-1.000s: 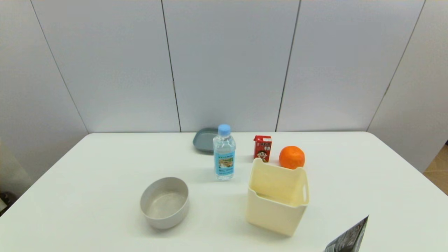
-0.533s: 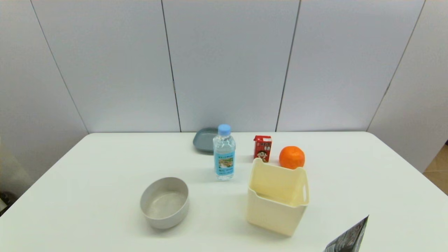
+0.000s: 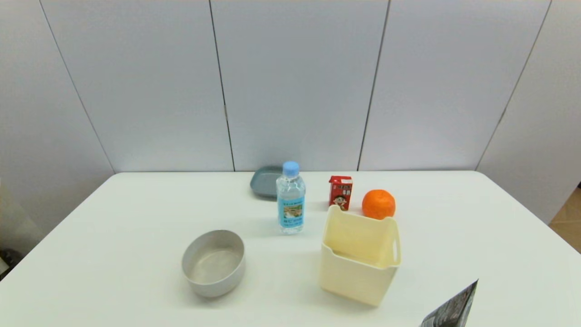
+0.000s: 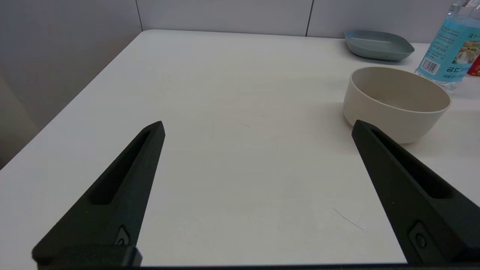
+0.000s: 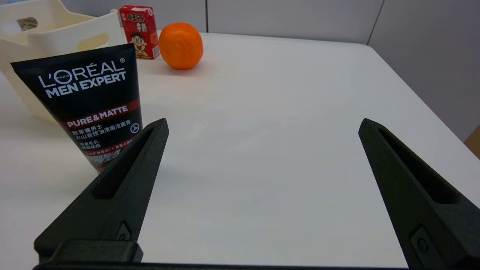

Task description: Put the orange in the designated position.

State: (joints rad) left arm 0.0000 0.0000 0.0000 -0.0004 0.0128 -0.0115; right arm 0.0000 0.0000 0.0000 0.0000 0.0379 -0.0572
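Right gripper (image 5: 262,125) fingers spread wide above bare white table (image 5: 285,112), holding nothing. Black face-wash tube (image 5: 90,101) stands upright near one finger. Beyond it: cream bin (image 5: 45,37), red drink carton (image 5: 139,32), and orange (image 5: 180,45) just beside the carton.

- Rear wall (image 3: 290,81): pale grey-blue flat panels, matte; thin dark vertical seams divide the panels; the seams lean outward toward the upper corners in the head view
- Right side wall (image 3: 535,150): same panel finish; meets the rear wall at an angled seam beyond the table's far right corner
- Left side wall (image 4: 56,56): grey, darker in tone than the rear wall
- Table (image 3: 113,254): white, smooth top with rounded far corners; far edge lies close to the rear wall; faint hairline scratches on the surface in the left wrist view
- Floor (image 3: 567,227): a small tan patch shows past the table's right edge
- Light: even and diffuse; shadows on the tabletop are soft and short
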